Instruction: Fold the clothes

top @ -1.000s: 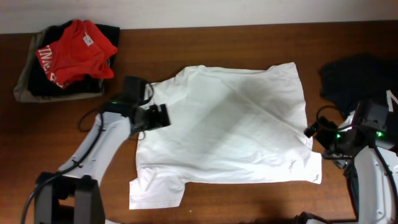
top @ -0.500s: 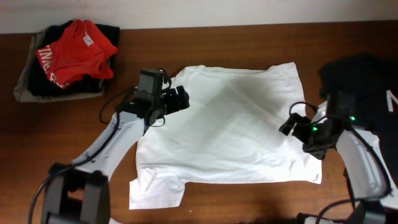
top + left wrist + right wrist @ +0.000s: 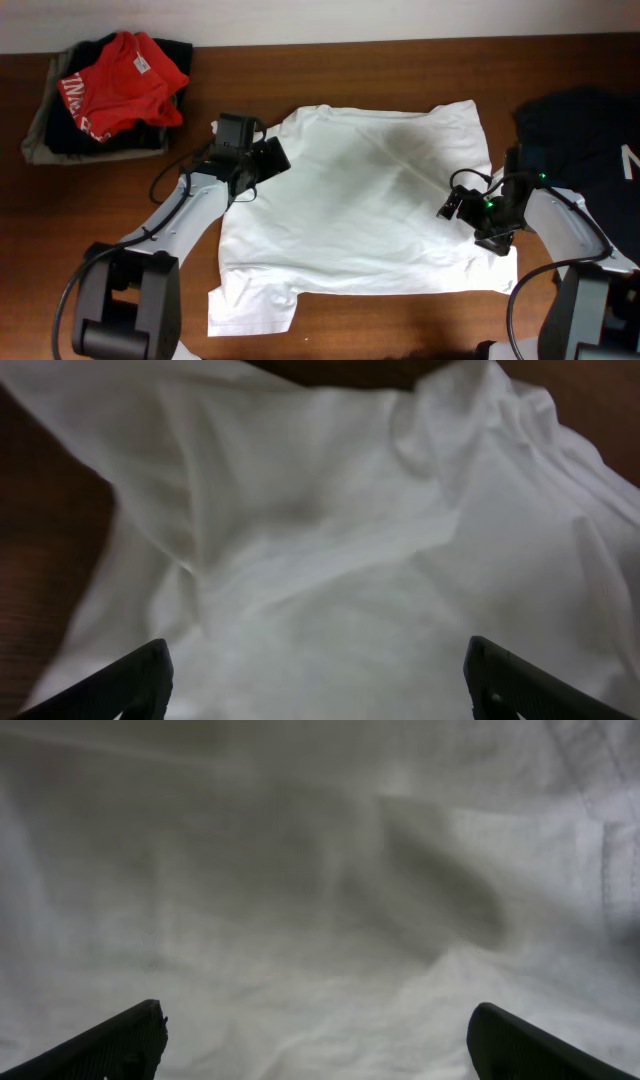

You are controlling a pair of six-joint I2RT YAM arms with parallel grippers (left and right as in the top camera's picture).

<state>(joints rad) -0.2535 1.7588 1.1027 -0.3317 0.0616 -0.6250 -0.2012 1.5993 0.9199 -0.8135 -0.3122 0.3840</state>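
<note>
A white T-shirt [image 3: 360, 215] lies spread flat on the wooden table. My left gripper [image 3: 272, 158] is open over the shirt's upper left part, near the sleeve. In the left wrist view the white cloth [image 3: 330, 560] fills the frame between the two spread fingertips [image 3: 320, 675]. My right gripper [image 3: 450, 205] is open over the shirt's right side. The right wrist view shows only wrinkled white fabric [image 3: 320, 900] between its wide-apart fingertips [image 3: 320, 1035]. Neither gripper holds cloth.
A pile of clothes with a red shirt [image 3: 122, 78] on top sits at the back left. A dark garment [image 3: 580, 125] lies at the right edge. Bare wooden table [image 3: 120, 230] surrounds the shirt.
Both arms have moved inward over the shirt: the left gripper went up and right onto the upper left part, the right gripper went left onto the right side.
</note>
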